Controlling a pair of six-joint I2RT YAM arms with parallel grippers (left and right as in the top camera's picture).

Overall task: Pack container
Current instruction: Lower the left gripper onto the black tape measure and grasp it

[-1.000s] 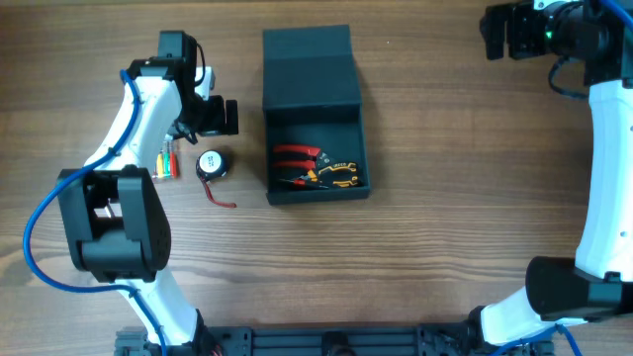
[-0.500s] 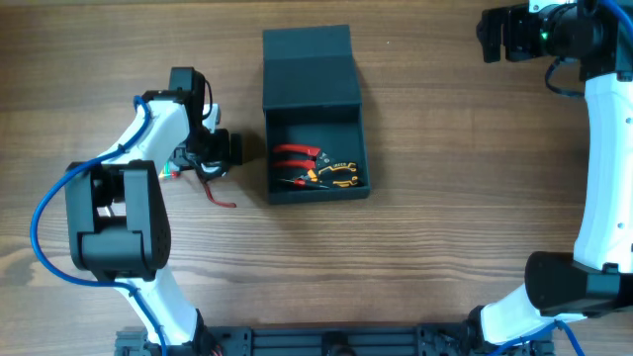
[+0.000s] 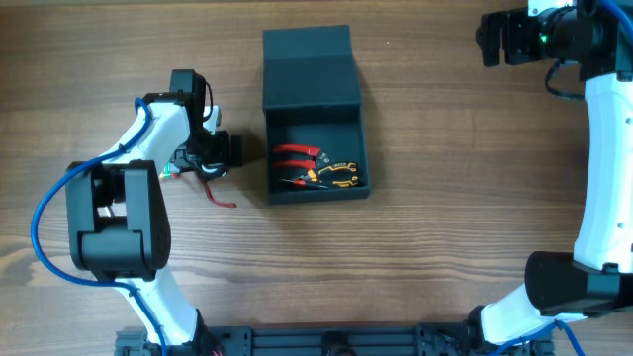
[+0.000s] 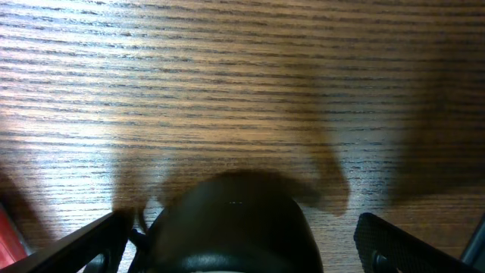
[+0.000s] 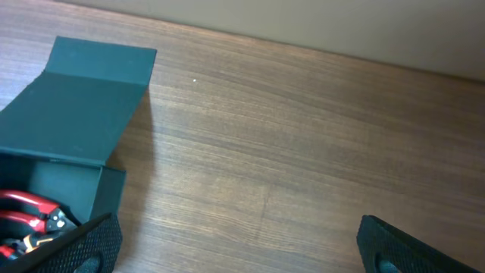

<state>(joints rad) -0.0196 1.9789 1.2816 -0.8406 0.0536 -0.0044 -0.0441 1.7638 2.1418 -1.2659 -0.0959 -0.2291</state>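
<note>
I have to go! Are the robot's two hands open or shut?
Left gripper: open, dark round object between its fingers.
Right gripper: open, empty.

Robotics lab: wood table (image 3: 425, 247) w/ L arm (image 3: 148, 129), R arm (image 3: 603, 178).

We find no text, label, brand, number or sign that we can read in any view. The container (image 3: 309, 69) shows plain matte faces, and any marks on the tools (image 3: 297, 152) lying inside it are too small for us to make out.
</note>
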